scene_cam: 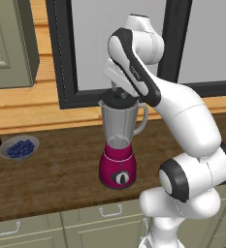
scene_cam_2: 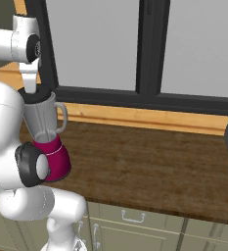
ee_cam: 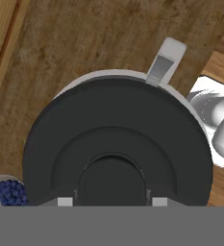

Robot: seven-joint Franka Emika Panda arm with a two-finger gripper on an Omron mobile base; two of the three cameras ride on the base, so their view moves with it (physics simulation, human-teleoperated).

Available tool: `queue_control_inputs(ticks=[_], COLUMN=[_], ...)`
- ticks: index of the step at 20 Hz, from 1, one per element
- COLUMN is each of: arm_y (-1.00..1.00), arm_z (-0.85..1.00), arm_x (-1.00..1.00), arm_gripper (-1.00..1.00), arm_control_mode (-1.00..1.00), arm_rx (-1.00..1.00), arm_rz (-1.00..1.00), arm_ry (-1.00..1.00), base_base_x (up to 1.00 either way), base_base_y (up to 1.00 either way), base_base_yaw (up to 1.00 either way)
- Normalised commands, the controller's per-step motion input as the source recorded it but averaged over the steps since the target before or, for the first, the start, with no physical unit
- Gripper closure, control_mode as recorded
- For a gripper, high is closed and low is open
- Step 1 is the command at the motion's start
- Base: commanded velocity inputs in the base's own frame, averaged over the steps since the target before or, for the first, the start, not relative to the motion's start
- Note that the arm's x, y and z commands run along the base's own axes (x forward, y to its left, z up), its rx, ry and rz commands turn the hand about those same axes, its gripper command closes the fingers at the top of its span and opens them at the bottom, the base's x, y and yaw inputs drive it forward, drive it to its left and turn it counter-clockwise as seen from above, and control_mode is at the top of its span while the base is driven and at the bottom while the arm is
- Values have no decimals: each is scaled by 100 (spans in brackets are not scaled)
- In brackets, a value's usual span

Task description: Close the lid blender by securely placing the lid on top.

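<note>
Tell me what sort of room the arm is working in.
Likely a kitchen: a blender on a wooden counter, cabinet drawers beneath, and a bowl of blueberries.

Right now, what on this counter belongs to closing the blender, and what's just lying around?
Part of the job:
- blender, jar upright on its magenta base
- lid, sitting over the jar's rim
- gripper, shut on the lid's centre knob

Just lying about:
- bowl of blueberries, on the counter left of the blender

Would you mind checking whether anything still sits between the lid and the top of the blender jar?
Nothing visible does. The lid already sits on the rim of the blender, with the end effector closed on its centre knob from above.
</note>
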Motion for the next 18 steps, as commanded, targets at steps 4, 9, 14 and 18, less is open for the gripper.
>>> queue_control_inputs(ticks=[4,9,14,18], arm_y=[0,-6,-5,0], arm_z=[-20,-18,-4,4], arm_x=[-20,0,0,0], arm_gripper=[100,100,100,100], arm_control_mode=[-100,-100,-100,-100], arm_rx=[0,0,-1,-11], arm_rz=[0,0,0,0], arm_ry=[-3,1,3,0], base_base_x=[0,0,0,0], base_base_y=[0,0,0,0], base_base_yaw=[0,0,0,0])
